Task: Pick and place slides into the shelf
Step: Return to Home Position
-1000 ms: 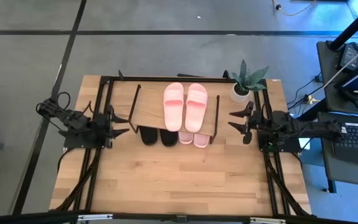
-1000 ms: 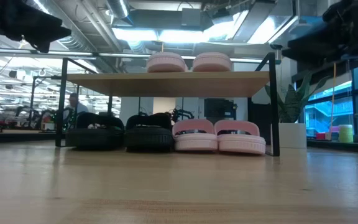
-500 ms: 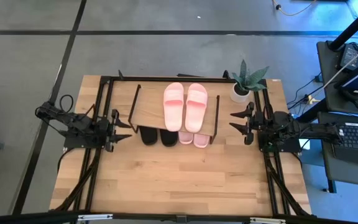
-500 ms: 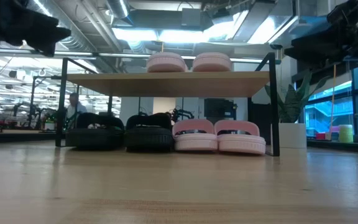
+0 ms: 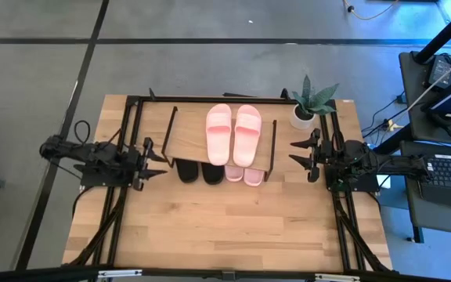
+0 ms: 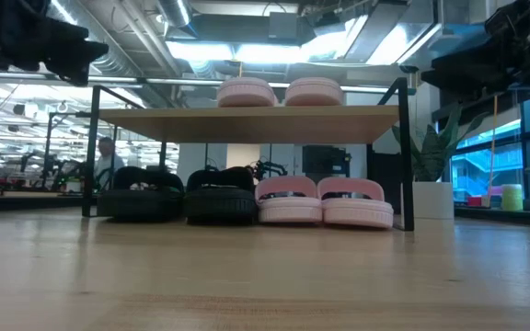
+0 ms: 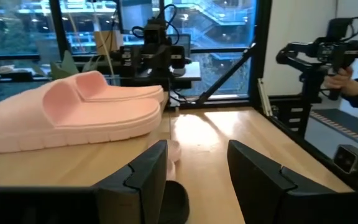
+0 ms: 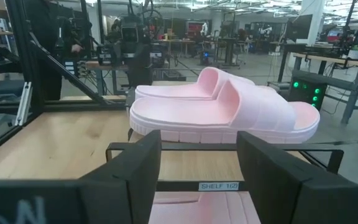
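Note:
The shelf (image 5: 190,137) stands at the table's far middle, its board (image 6: 247,112) on black wire legs. One light pink pair of slides (image 5: 233,133) lies on the board's right half, also seen in the left wrist view (image 7: 73,112) and the right wrist view (image 8: 229,106). Under the board, the black pair (image 5: 198,171) and the second pink pair (image 5: 243,174) rest on the tabletop, side by side (image 6: 325,200). My left gripper (image 5: 161,164) hovers open left of the shelf. My right gripper (image 5: 292,153) hovers open on its right. Both are empty.
A potted plant (image 5: 312,102) stands at the far right corner, beside the shelf's right legs. The board's left half is bare. Open tabletop (image 5: 225,227) stretches from the shelf to the near edge. A person's hand (image 7: 353,84) shows in the room beyond the table.
My left arm has stretched out flatter along the table's left side, and its gripper has shifted slightly toward the near edge. It has stayed open. The slides and the shelf have kept still.

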